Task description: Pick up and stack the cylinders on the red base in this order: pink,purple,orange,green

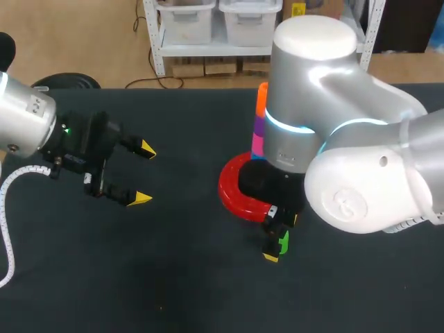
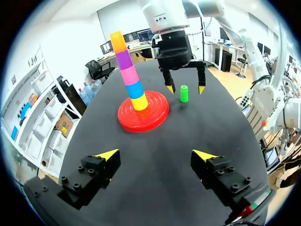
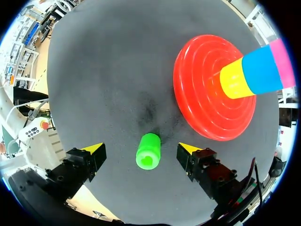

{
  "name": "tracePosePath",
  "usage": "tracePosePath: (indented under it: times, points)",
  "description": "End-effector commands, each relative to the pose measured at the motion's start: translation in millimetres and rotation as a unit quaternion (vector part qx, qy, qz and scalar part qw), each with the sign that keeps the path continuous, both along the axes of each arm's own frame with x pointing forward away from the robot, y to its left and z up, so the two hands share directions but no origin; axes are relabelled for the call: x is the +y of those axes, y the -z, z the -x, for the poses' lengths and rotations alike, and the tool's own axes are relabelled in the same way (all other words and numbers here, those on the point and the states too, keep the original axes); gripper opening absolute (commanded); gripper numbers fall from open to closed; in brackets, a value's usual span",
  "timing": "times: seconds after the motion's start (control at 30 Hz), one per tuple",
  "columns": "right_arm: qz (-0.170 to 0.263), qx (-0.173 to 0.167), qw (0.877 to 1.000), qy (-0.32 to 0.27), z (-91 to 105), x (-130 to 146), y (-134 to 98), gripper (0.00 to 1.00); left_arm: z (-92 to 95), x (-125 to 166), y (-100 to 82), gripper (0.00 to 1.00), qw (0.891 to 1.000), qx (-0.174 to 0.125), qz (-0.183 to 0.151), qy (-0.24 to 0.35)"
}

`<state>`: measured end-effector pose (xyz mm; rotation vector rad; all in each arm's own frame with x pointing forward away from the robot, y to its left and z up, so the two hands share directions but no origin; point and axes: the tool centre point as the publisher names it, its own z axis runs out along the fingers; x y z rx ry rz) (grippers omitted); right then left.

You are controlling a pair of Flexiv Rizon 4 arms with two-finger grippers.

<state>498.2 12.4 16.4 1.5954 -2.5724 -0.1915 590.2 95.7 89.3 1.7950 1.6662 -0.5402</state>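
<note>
A red base (image 1: 232,189) (image 2: 143,112) (image 3: 211,92) carries a stack of cylinders (image 2: 128,71): yellow at the bottom, then blue, pink, purple and orange on top. The green cylinder (image 3: 148,150) (image 2: 184,93) (image 1: 282,241) stands upright on the table beside the base. My right gripper (image 3: 142,149) (image 2: 185,88) (image 1: 274,243) hangs open above it, a finger on each side, neither touching. My left gripper (image 1: 143,173) (image 2: 155,154) is open and empty at the left of the table, well away from the base.
The black table top (image 1: 173,277) is bare around the base and the green cylinder. My right arm's big grey body (image 1: 333,139) covers the right part of the base and most of the stack in the head view.
</note>
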Motion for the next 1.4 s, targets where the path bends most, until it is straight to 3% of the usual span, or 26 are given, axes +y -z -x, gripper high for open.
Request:
tracePosePath:
  times: [0.03,0.07,1.07,1.23,1.4]
  points:
    - [0.003,0.001,1.0,0.001,-0.1,0,2,0.16,-0.9,1,1.0,1.0,1.0,0.0,0.001,0.001]
    - [0.004,0.002,1.0,0.001,-0.1,0,2,0.0,-0.9,1,1.0,1.0,1.0,0.0,0.001,0.001]
    - [0.002,0.001,1.0,0.002,-1.7,0,-3,0.0,-0.9,1,1.0,1.0,1.0,0.0,0.001,0.001]
    - [-0.012,-0.003,1.0,0.004,-1.0,-1,-14,0.0,-0.9,1,1.0,1.0,1.0,0.0,0.001,0.001]
    - [-0.02,-0.025,0.999,0.006,-3.5,-9,-45,0.0,-0.9,1,1.0,1.0,1.0,0.0,0.001,0.001]
